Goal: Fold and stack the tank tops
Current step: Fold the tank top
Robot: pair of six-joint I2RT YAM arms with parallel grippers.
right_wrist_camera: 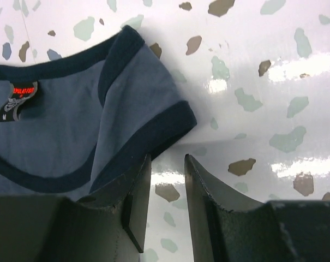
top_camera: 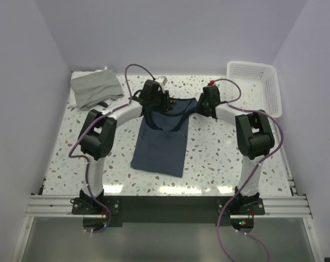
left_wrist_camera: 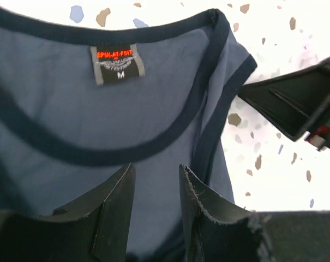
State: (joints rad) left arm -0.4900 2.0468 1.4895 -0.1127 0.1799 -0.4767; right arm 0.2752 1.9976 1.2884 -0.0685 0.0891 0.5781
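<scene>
Navy tank top (top_camera: pixel 159 150) lies flat, collar end under both tools. Left gripper (left_wrist_camera: pixel 156 170) narrow over cloth, grip unclear. Right gripper (right_wrist_camera: pixel 167 158) narrow, empty, just beside shoulder strap. Likely staging shoulder pinches for fold.

Speckled table (top_camera: pixel 219 158), navy tank top (top_camera: pixel 159 150) at centre, grey tank top (top_camera: pixel 96 87) far left, white basket (top_camera: pixel 251 64) far right

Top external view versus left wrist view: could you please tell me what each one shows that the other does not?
Only top external: the grey top at the table's far left corner and the basket at the far right. Only left wrist: the M on the neck label. Both: the navy top, the speckled table and the left claw over the neckline.
</scene>
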